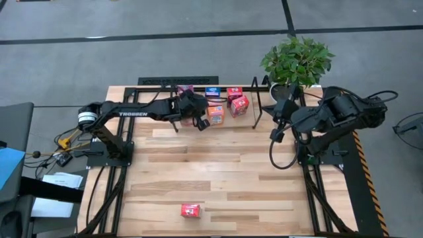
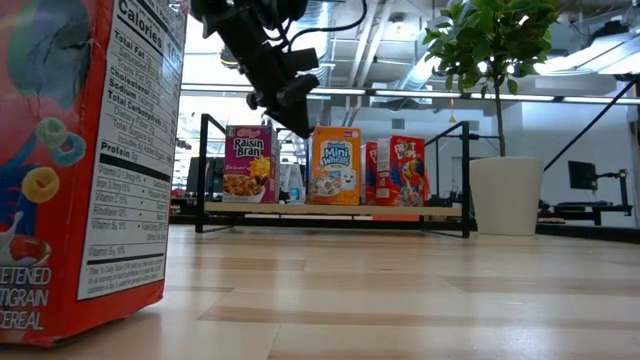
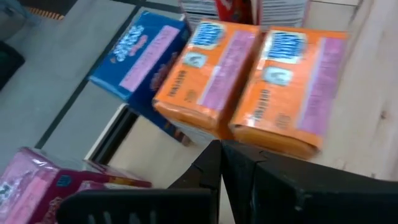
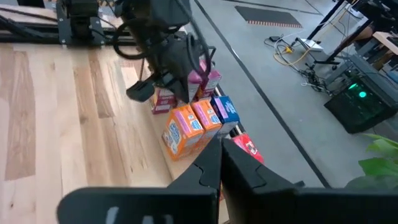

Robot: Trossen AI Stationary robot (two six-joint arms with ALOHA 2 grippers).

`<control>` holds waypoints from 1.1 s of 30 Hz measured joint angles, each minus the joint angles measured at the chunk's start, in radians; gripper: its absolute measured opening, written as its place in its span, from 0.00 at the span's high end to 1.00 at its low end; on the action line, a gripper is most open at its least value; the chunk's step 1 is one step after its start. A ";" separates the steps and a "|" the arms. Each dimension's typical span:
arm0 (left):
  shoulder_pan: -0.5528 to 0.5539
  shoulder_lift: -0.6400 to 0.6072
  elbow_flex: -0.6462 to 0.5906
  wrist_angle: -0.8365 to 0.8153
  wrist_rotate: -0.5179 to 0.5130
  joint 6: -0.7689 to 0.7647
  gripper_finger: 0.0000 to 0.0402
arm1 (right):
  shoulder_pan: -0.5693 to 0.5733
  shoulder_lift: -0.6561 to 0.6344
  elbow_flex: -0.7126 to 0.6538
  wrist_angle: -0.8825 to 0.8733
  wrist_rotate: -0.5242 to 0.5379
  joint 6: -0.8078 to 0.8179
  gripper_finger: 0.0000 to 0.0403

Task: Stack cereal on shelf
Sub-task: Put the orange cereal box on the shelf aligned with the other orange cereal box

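Observation:
Several cereal cartons stand on the black rod shelf at the table's far edge: magenta, blue, red, a tilted red one and orange. The low view shows them upright on the shelf's board. One red carton stands alone near the table's front edge, large in the low view. My left gripper hovers shut and empty just left of the orange cartons. My right gripper is shut and empty, raised at the right.
A potted plant stands at the far right corner beside the shelf, its white pot on the table. The thicker black frame edges the table's sides. Bare wooden table lies between the shelf and the lone red carton.

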 joint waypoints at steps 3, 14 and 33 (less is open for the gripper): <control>0.002 -0.001 0.000 -0.001 0.000 -0.011 1.00 | -0.007 -0.005 -0.057 -0.009 0.004 0.000 0.94; -0.028 -0.087 0.132 -0.149 -0.008 -0.030 1.00 | -0.188 -0.008 -0.515 0.463 -0.190 -0.144 0.97; -0.198 -0.132 0.523 -0.499 -0.223 -0.011 1.00 | -0.434 0.245 -0.850 1.186 -0.416 -0.248 0.97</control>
